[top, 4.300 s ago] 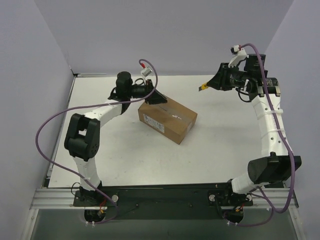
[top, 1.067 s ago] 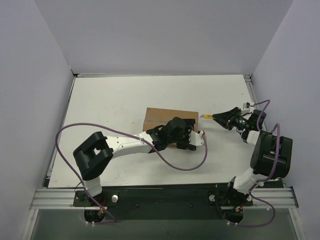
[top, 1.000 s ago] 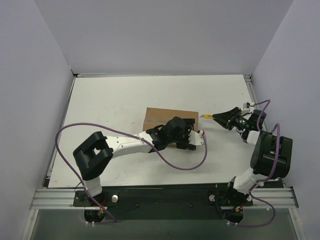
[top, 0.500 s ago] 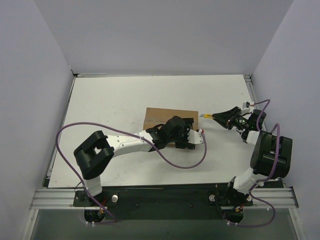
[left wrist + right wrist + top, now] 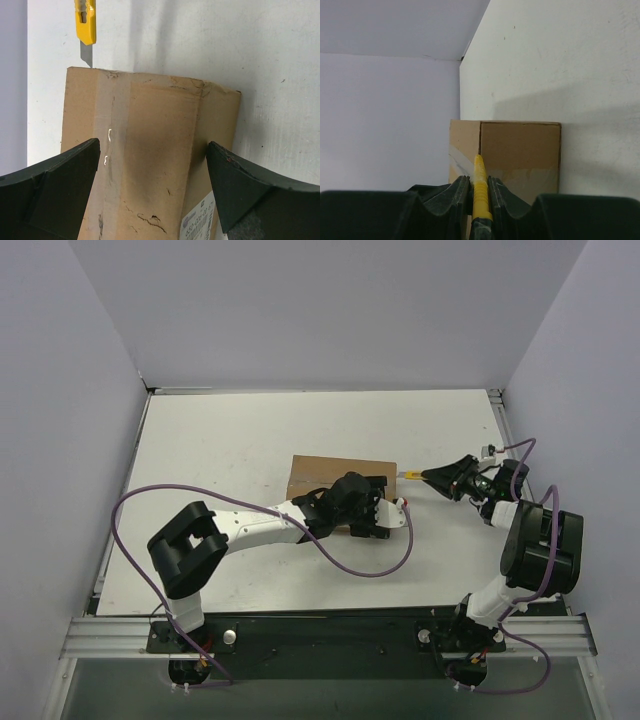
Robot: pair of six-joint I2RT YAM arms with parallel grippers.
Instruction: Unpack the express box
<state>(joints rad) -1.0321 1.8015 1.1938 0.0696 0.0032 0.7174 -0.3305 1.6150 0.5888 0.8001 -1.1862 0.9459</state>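
1. The right hand (image 5: 479, 187) is clamped on a yellow utility knife (image 5: 479, 175). The blade tip reaches the end edge of the box near its taped seam; whether it touches is unclear.
2. The left hand (image 5: 152, 155) hangs over the box with its fingers (image 5: 60, 175) spread wide, one to each side. I cannot tell whether they touch the cardboard.
3. The express box (image 5: 325, 472) lies flat and closed around mid-bench, slightly to the right. It is plain brown corrugated cardboard with clear tape along the top seam, scuffs and small tears, and a printed label (image 5: 200, 225) on one side.
4. Count: one box, one knife, two hands.
5. From above, the left arm (image 5: 260, 525) covers the near right part of the box. A purple cable (image 5: 350, 568) loops over the white bench (image 5: 220, 440) in front of it.
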